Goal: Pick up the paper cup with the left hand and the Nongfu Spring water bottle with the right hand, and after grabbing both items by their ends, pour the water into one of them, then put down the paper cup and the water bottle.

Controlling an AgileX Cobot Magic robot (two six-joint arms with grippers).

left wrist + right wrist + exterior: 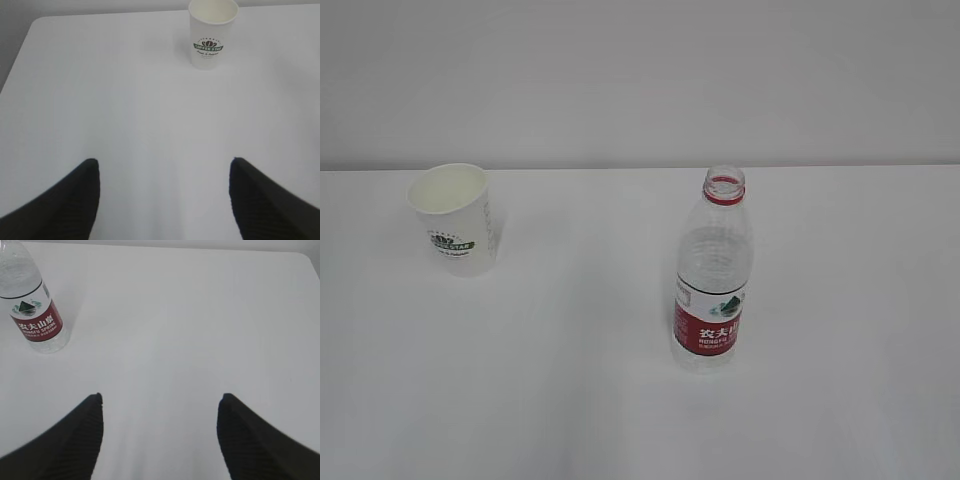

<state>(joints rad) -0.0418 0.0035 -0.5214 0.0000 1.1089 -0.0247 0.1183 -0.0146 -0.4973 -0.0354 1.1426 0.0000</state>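
The white table (570,400) carried the uncapped Nongfu Spring water bottle (713,270) right of centre and the paper cup (456,218) far left, well apart. The left hand (162,200) and right hand (160,435) stood spread, empty. A glancing finger would likely topple either.

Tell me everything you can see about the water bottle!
The water bottle is tall, clear, ribbed plastic. It has a red ring at its neck, no cap, and a red-and-white label with white Chinese letters and a little green mountain. It stands upright on the white table, alone. Nothing touches it, and the paper cup stands well apart.
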